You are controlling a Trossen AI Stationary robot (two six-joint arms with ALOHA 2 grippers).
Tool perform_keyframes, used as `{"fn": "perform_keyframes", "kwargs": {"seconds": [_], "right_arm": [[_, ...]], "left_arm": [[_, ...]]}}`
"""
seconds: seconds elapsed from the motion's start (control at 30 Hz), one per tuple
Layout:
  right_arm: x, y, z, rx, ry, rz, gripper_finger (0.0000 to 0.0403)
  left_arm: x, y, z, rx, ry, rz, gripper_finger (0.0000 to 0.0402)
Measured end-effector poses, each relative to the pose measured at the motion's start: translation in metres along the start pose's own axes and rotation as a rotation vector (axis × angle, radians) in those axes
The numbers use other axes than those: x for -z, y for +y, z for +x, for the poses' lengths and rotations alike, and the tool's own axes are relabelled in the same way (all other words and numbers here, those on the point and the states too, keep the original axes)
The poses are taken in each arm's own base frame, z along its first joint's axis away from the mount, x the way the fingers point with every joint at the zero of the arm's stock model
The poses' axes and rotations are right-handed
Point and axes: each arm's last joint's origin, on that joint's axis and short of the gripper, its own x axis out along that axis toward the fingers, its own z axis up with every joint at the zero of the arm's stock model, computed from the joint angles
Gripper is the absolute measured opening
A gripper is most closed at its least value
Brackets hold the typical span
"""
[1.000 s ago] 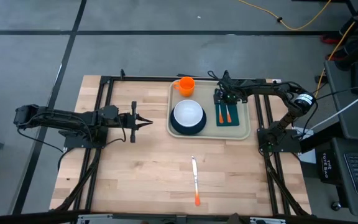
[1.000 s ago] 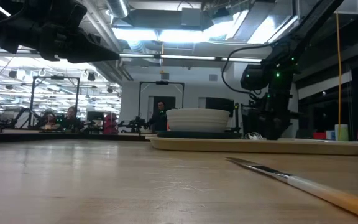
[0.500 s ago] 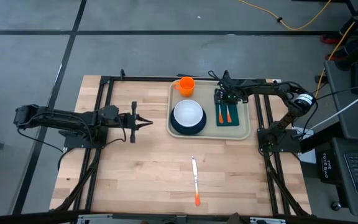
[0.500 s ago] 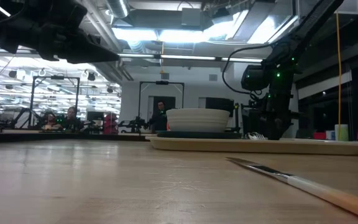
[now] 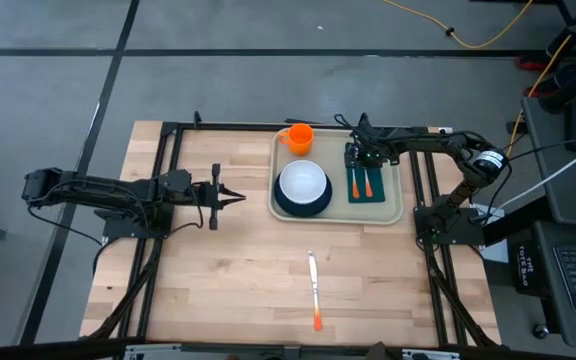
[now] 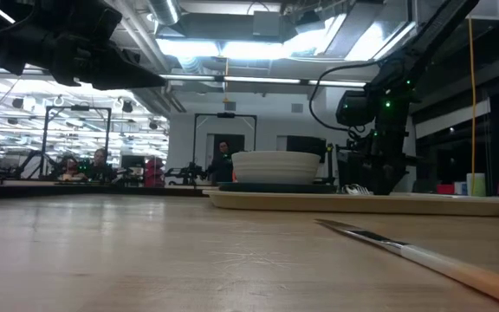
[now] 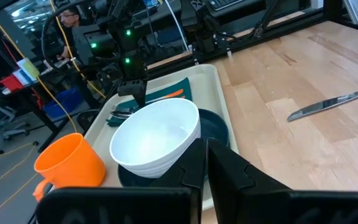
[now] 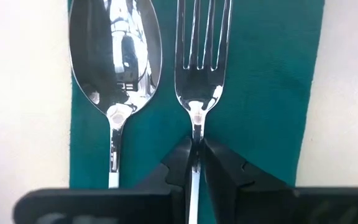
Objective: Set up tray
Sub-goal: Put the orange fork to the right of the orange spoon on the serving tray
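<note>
The beige tray lies at the table's far right. It carries an orange cup, a white bowl on a dark teal plate, and a dark green napkin. A spoon and a fork lie side by side on the napkin. My right gripper stands over the napkin's far end, part open around the fork. My left gripper hovers shut over the table left of the tray. An orange-handled knife lies flat on the bare wood near the front. My right gripper has the fork's thin neck, just behind the tines, between its two part-open fingers. It comes from above, pointing down, with the fingers across the fork. The fork lies flat on the napkin, parallel to the spoon.
Bare wood spreads between the tray and the table's near edge, broken only by the knife. Black frame rails run along both sides of the table. In the left wrist view the bowl and cup stand close ahead.
</note>
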Motion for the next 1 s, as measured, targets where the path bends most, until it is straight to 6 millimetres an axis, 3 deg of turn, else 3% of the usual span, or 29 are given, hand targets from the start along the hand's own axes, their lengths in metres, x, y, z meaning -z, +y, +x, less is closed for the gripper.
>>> {"fn": "perform_keyframes", "kwargs": {"seconds": [0.67,1.0], "right_arm": [[-0.0002,0.0001,0.0000,-0.002,-0.002,-0.012,0.0047],[-0.0001,0.0002,0.0000,-0.002,-0.001,-0.007,0.0124]], "left_arm": [[0.0000,0.0000,0.0000,0.000,0.000,0.000,0.0014],[0.0000,0.0000,0.0000,0.000,0.000,0.000,0.0015]]}}
